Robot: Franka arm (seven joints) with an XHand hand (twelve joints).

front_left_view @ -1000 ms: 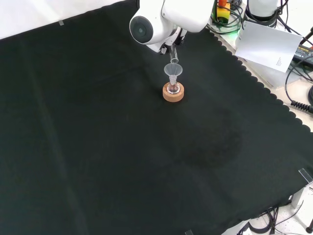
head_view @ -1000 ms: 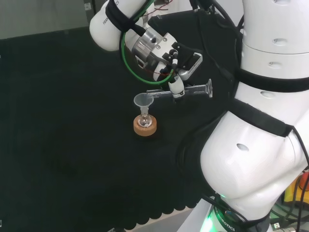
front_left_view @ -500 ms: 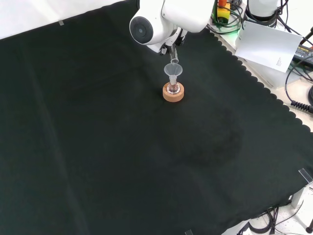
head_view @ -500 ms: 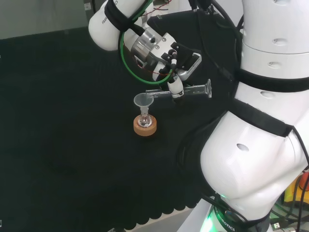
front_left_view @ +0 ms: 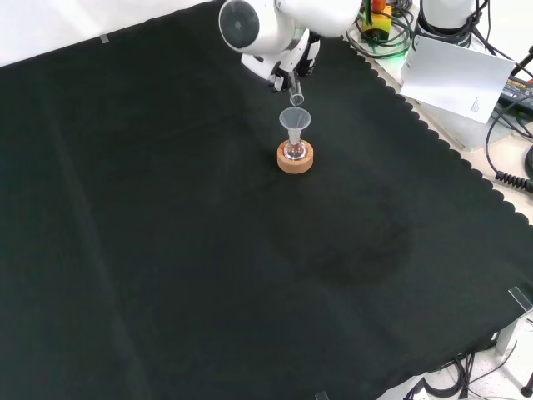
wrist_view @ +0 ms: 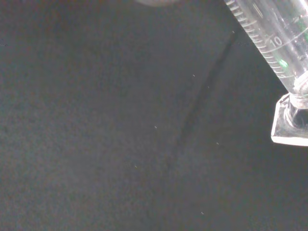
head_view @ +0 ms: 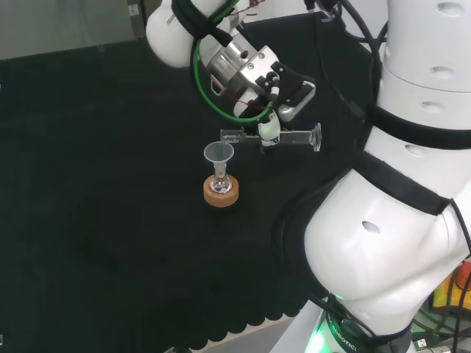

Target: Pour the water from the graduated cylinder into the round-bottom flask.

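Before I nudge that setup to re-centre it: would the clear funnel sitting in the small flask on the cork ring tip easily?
Probably. The clear funnel is wider than the small flask, so it looks top-heavy. The cork ring should steady a gentle push.

Bench w/ black cloth point(front_left_view: 166, 250); cork ring point(front_left_view: 296, 161) on it, apparently holding flask point(front_left_view: 293, 151).

head view looks from behind and above the arm over the surface point(head_view: 110, 220); front view looks down from opposite, farther off; both share the funnel point(head_view: 218, 154); wrist view sits close above cloth.
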